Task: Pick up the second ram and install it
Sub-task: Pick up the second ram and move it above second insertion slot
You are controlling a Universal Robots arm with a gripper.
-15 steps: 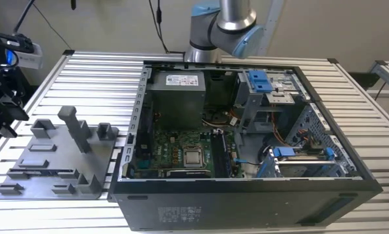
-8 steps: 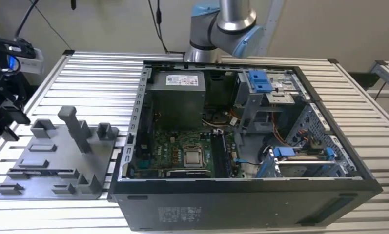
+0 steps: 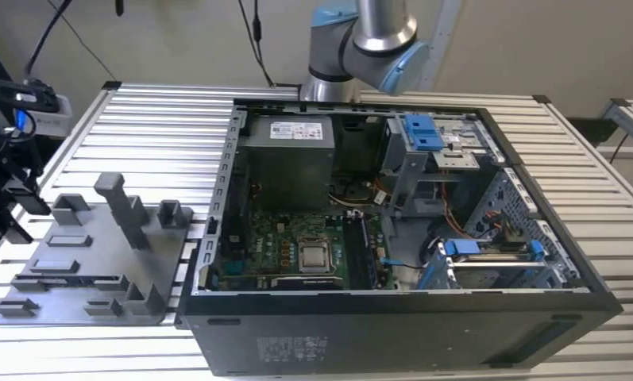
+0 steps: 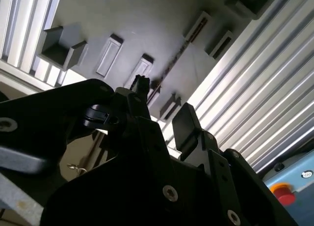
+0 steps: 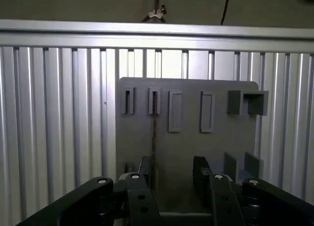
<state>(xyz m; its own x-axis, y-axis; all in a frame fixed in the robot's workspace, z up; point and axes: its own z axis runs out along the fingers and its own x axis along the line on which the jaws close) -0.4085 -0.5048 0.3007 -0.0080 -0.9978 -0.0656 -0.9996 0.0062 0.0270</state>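
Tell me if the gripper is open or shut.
Open: in the first wrist view the gripper has its fingers well apart over the grey tray.

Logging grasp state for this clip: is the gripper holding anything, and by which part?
Nothing is held. The gripper is open over the grey tray; the second ram sits on edge in the tray.
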